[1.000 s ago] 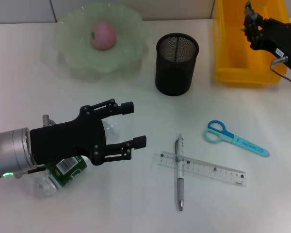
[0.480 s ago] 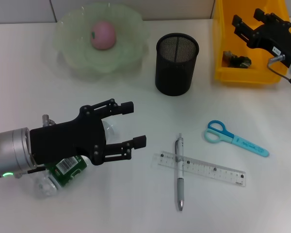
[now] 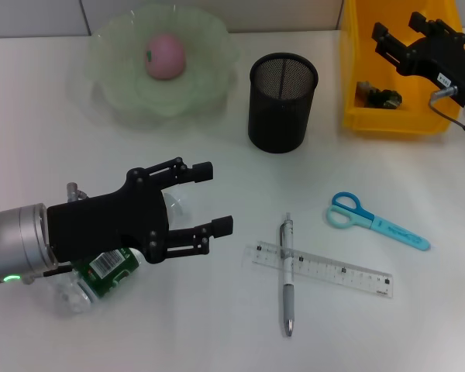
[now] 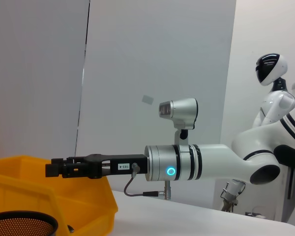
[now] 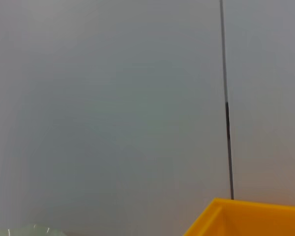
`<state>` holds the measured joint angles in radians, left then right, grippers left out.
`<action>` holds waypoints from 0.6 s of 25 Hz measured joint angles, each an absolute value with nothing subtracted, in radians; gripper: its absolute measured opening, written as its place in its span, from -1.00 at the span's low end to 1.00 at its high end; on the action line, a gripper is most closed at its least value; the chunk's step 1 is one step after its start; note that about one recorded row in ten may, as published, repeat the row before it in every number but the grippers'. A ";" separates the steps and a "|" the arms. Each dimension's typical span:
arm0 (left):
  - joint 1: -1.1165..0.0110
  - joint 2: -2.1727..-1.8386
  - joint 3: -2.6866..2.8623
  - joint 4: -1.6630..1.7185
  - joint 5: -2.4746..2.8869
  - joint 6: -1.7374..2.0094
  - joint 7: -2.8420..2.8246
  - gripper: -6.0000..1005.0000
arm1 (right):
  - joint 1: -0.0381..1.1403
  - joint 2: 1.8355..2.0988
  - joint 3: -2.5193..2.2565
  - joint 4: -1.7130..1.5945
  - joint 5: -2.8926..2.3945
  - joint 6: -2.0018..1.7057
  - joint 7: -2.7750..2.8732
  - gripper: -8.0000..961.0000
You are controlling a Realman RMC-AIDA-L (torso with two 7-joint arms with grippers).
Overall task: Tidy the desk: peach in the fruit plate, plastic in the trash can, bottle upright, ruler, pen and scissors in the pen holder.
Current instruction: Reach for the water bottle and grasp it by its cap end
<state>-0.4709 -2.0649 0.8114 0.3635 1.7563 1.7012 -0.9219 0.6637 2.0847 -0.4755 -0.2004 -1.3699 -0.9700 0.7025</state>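
Note:
The pink peach lies in the green glass fruit plate at the back left. A dark bit of plastic lies inside the yellow trash can, and my right gripper hangs open above it. My left gripper is open over the front left, fingers pointing right. Under its wrist the clear bottle with a green label lies on its side. Pen and clear ruler lie crossed at the front. Blue scissors lie to their right. The black mesh pen holder stands at the back centre.
The left wrist view shows the right arm's gripper over the yellow trash can, with the pen holder rim nearby. The right wrist view shows only the trash can corner, the fruit plate's rim and a wall.
My right gripper has opened over the trash can and the dark plastic now lies inside it. The left arm has not moved.

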 joint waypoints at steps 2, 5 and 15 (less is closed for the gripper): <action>-0.471 -2.065 0.811 0.364 1.755 1.701 -0.922 0.63 | 0.663 2.085 -0.475 -0.201 -1.370 -0.971 0.703 0.43; -0.471 -2.065 0.812 0.365 1.753 1.701 -0.922 0.63 | 0.662 2.085 -0.475 -0.201 -1.370 -0.971 0.703 0.50; -0.472 -2.065 0.812 0.367 1.745 1.701 -0.922 0.63 | 0.656 2.085 -0.475 -0.203 -1.370 -1.020 0.702 0.60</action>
